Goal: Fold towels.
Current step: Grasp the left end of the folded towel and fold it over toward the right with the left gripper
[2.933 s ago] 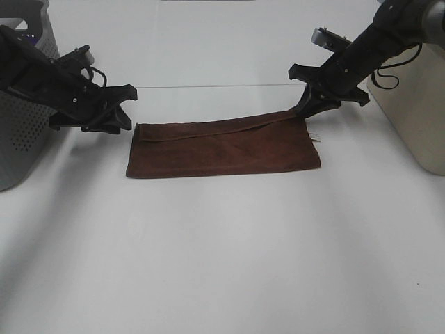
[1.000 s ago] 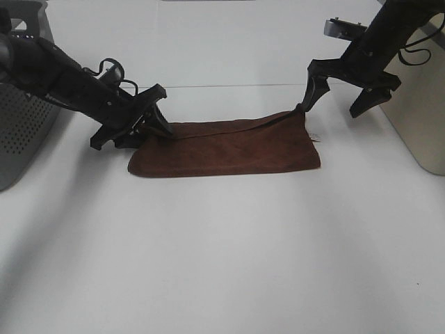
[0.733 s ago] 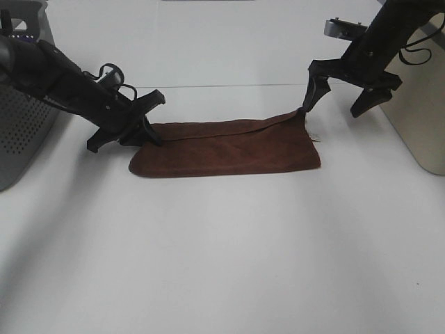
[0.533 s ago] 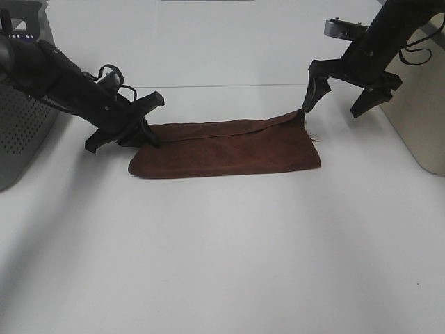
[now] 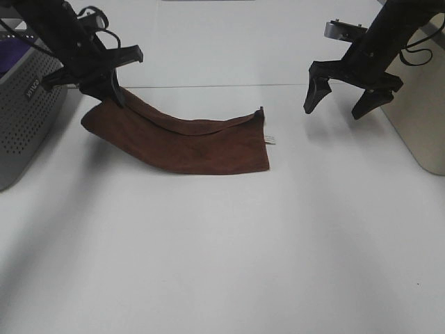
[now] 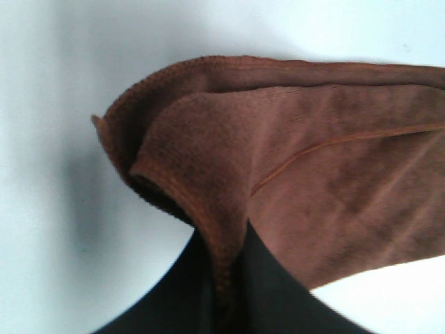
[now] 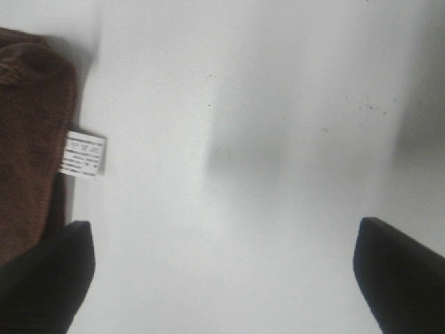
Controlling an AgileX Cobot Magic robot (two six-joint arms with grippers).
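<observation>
The near half of the bench (image 5: 222, 264) is plain white surface, running up to the front fold of the towel (image 5: 195, 147). The reddish-brown towel lies doubled over left of centre. Its right end is flat on the bench, and a small white tag (image 5: 270, 140) sticks out from the right edge. Its stitched hem runs along the far side.

The left end rises off the bench to the left claw (image 5: 111, 94). In the left wrist view the fingers are closed tight on a bunched corner of both layers.

Well apart to the right, the right claw (image 5: 334, 110) hangs above the bench, spread wide and holding nothing, with bare bench between it and the tag.

A grey perforated basket (image 5: 28, 118) holding purple fabric (image 5: 10, 56) stands at the left edge. A beige bin (image 5: 421, 111) stands at the right.
</observation>
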